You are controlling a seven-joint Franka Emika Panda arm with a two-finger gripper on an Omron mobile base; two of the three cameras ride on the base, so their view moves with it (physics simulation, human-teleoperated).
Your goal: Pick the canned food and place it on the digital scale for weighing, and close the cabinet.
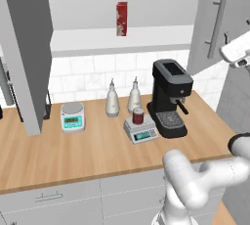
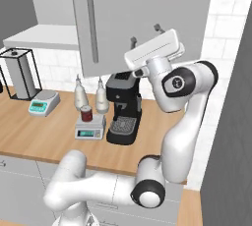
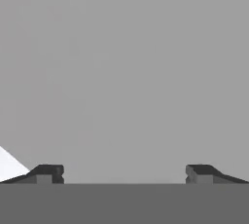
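The small dark red can (image 1: 138,116) (image 2: 86,113) stands upright on the square platform of the low light-grey digital scale (image 1: 142,133) (image 2: 89,131), left of the coffee machine. The grey upper cabinet has both doors swung out: the left door (image 1: 28,48) and the right door (image 1: 215,18) (image 2: 147,9) with its long silver handle (image 2: 90,23). My gripper (image 2: 145,34) (image 1: 237,30) (image 3: 124,174) is raised to the right door's flat outer face, open, with nothing between its fingers. The hand view looks straight onto that grey door face.
A black coffee machine (image 1: 169,97) stands right of the scale, two white bottles (image 1: 112,100) behind it. A second scale with a round platform (image 1: 73,116) sits further left. A tall red carton (image 1: 121,18) stands on the cabinet shelf. A paper-towel stand (image 2: 21,75) is at the far left.
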